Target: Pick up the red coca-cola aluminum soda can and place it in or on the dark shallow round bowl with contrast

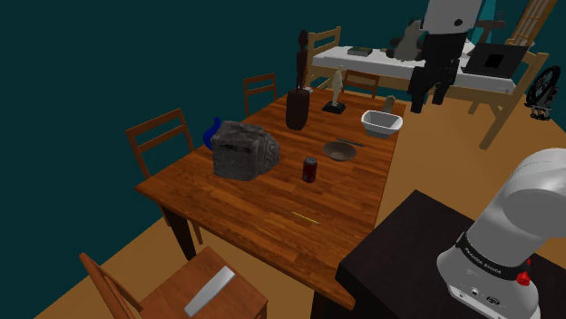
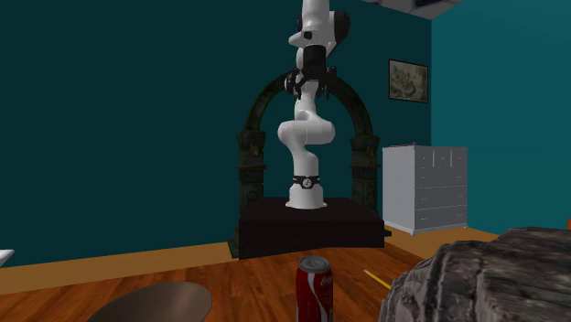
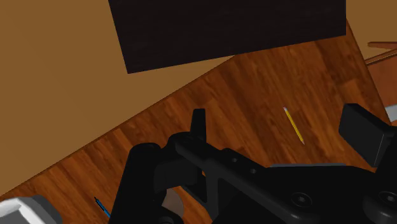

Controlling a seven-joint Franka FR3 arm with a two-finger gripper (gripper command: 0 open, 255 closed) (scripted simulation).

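the red can [image 1: 310, 169] stands upright on the table [image 1: 254, 217], near the dark shallow bowl [image 1: 341, 150]. the jaws hang high above, spread wide, holding nothing.

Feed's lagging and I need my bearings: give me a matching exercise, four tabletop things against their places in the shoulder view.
Things:
1 red can
2 dark shallow bowl
3 white bowl
4 yellow pencil

Places:
A farthest back of the four
B upright, between yellow pencil and dark shallow bowl
C lying flat, nearest of the four
D between red can and white bowl

Pairs: 1-B, 2-D, 3-A, 4-C
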